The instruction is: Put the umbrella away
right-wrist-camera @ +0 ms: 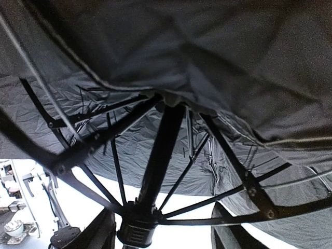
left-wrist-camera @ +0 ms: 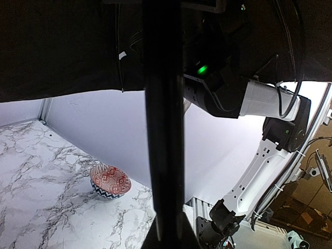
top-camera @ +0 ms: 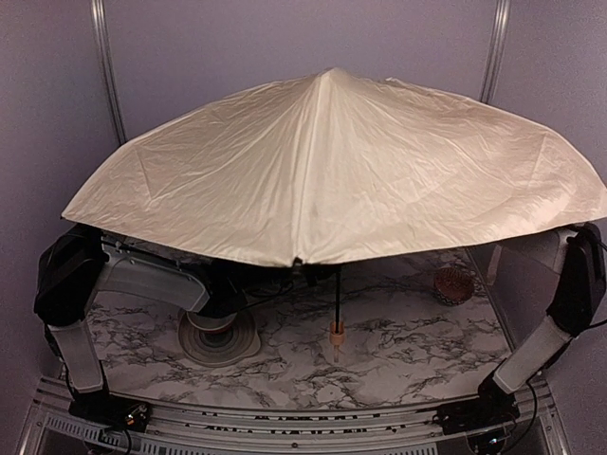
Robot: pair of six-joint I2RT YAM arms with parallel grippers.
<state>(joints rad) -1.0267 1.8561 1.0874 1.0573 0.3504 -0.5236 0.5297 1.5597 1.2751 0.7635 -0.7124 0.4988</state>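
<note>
1. The marble table [top-camera: 398, 351], white with grey veins, fills the floor of the cell. Plain grey-lilac walls close it in. In the top view one metal post [top-camera: 106, 66] stands at 11 o'clock and another post [top-camera: 495, 47] at 1 o'clock.
2. The left arm [top-camera: 142, 275] comes in from 9 o'clock and runs under the canopy, which hides its gripper from above.
3. A pale bowl [top-camera: 218, 339], reddish at its middle, lies on the marble at 9 o'clock of the handle, just beside the left arm.
4. The umbrella [top-camera: 332, 171] stands open and upright over the middle of the table. Its cream canopy reaches almost from wall to wall. The thin black shaft [top-camera: 339, 299] drops to the tan handle [top-camera: 336, 334] down at the marble.
5. The canopy blocks the far half of the table.
6. In its wrist view the left gripper [left-wrist-camera: 168, 239] is pressed together on the shaft.
7. Under the black lining, the right gripper [right-wrist-camera: 163, 212] has its fingers [right-wrist-camera: 101, 231] spread on either side of the runner [right-wrist-camera: 136, 231]. Contact cannot be told.
8. A red patterned bowl [top-camera: 453, 282] sits at 2 o'clock of the handle.
9. The right arm [top-camera: 569, 284] rises at 3 o'clock.
</note>
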